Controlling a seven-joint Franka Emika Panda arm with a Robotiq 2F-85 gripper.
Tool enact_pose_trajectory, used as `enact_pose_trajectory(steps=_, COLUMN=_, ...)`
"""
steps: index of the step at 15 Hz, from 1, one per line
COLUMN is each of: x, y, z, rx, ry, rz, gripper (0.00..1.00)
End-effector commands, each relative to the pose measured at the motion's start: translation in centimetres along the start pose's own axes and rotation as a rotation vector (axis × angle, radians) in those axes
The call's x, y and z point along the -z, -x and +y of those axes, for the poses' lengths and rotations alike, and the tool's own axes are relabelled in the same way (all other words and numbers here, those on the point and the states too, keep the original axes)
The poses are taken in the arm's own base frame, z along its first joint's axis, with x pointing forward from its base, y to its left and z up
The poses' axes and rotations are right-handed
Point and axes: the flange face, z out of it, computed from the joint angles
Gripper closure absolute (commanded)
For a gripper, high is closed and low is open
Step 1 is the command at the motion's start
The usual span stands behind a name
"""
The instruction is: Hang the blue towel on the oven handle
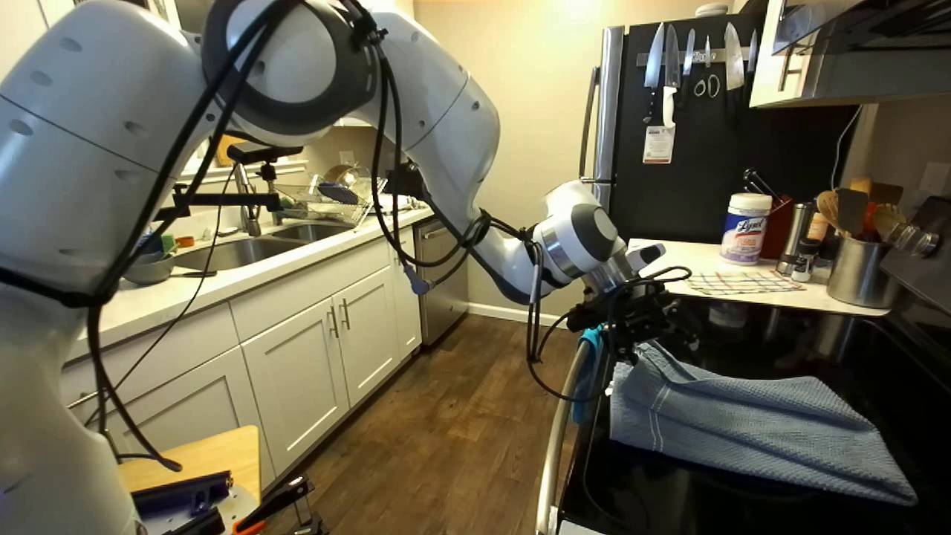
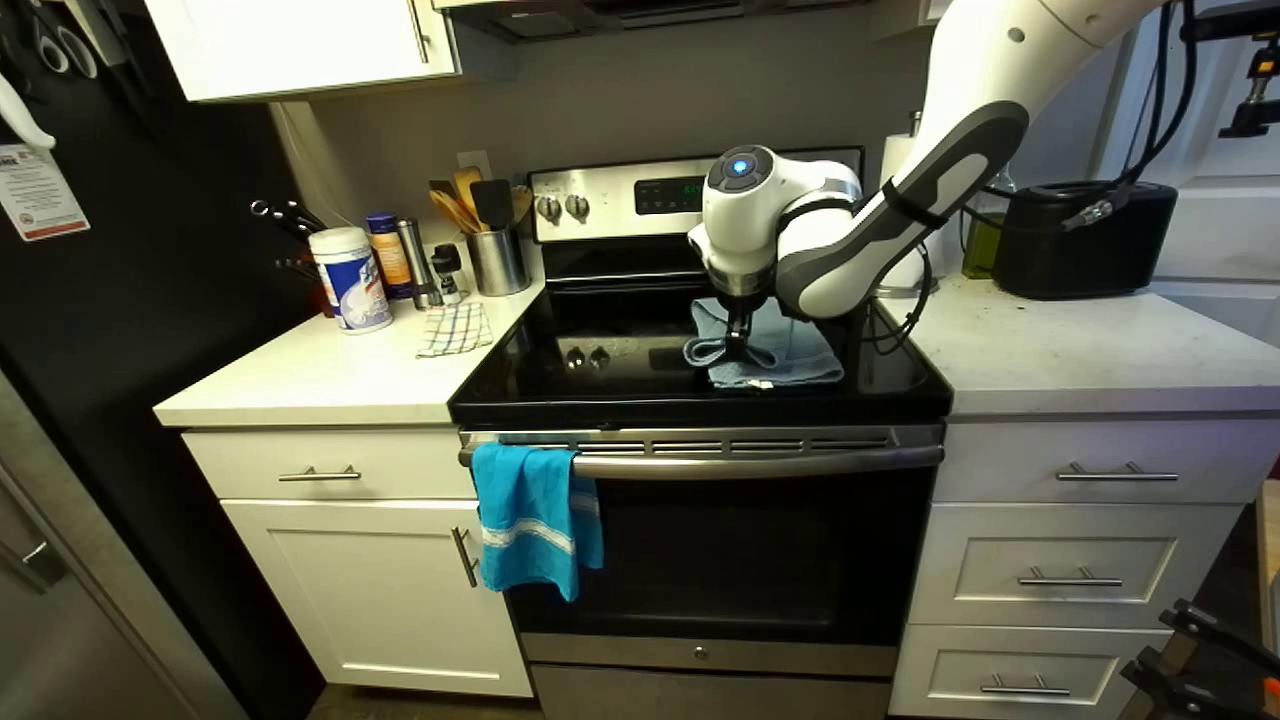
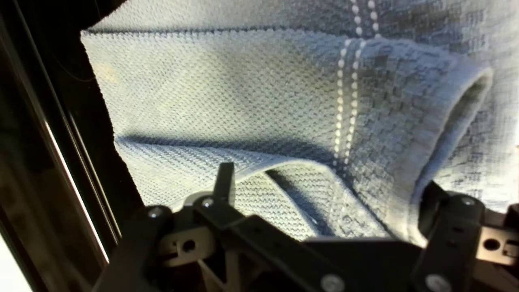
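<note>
A white robot arm (image 1: 438, 96) arches over to the black stove (image 2: 610, 385), wrist bent downward near the front edge. On it lies the blue towel (image 1: 750, 420), folded and rumpled. I see the gripper (image 3: 330, 176) down among the folds, jaws spread wide, cloth loose between them. Below, the slim oven handle (image 2: 740, 467) runs free beyond a small cyan cloth (image 2: 530, 510) at one end.

White arm (image 1: 453, 119), grey joints (image 1: 359, 74), black cables (image 1: 533, 297), black tool (image 3: 329, 182)
</note>
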Motion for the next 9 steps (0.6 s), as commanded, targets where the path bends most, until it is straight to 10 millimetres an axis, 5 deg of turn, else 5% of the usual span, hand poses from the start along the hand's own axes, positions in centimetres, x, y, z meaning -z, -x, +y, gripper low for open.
enact_pose_trajectory(steps=1, x=0.53, y=0.76, z=0.39, rx=0.011, ry=-0.006, rz=0.001, gripper=0.25)
enact_pose_trajectory(steps=9, x=0.55, y=0.84, z=0.18, rx=0.011, ry=-0.007, rz=0.0, gripper=0.74)
